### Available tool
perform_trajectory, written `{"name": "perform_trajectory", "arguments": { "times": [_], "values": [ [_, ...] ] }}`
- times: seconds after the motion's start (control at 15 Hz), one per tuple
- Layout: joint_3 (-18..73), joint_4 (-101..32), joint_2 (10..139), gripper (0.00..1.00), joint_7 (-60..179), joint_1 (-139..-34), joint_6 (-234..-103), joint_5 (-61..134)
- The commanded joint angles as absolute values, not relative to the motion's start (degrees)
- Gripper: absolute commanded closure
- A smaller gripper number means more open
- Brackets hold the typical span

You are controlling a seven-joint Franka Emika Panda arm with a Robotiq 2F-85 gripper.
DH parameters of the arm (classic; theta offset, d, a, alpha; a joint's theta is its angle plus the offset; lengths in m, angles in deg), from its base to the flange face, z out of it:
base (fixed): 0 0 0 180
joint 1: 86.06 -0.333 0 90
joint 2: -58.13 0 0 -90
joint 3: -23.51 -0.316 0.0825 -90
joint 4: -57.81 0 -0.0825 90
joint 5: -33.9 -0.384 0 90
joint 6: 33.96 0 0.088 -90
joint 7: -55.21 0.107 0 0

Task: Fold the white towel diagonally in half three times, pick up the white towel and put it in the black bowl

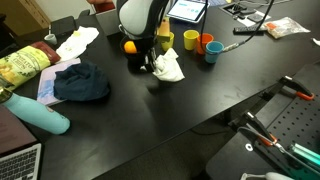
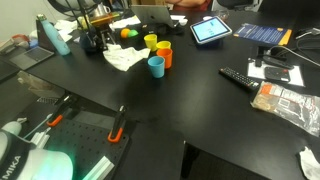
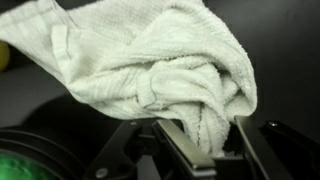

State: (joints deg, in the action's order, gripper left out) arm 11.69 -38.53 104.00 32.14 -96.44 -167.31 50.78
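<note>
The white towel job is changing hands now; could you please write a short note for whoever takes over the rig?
Gripper: shut on the white towel, with a bunched part pinched between its fingers.
Towel: in an exterior view it is a crumpled bundle under the gripper, low over the black table and near the blue cup.
Black bowl: I can see it near the gripper in the exterior views.
Done: the towel is grasped. It looks bunched, so the folds cannot be confirmed.
Left: lay the towel on the table beside the bowl and release it.
</note>
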Motion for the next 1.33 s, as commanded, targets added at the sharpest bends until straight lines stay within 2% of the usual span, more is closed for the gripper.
{"name": "perform_trajectory", "arguments": {
  "times": [0.0,0.47,0.8,0.87,0.93,1.07,1.27],
  "values": [
    [15.8,-48.2,96.0,0.90,40.2,-96.4,-171.8,51.2],
    [23.4,-50.6,96.7,0.90,51.4,-98.5,-178.5,55.7],
    [23.8,-51.1,99.2,0.89,54.5,-98.5,-181.6,54.7],
    [23.3,-51.7,99.0,0.84,54.6,-98.2,-182.1,54.1],
    [23.7,-53.0,97.9,0.62,56.1,-98.6,-182.6,54.1],
    [27.2,-55.8,95.6,0.59,61.4,-101.9,-184.8,57.1],
    [30.7,-58.2,92.8,0.38,68.2,-104.6,-183.6,58.5]
  ]
}}
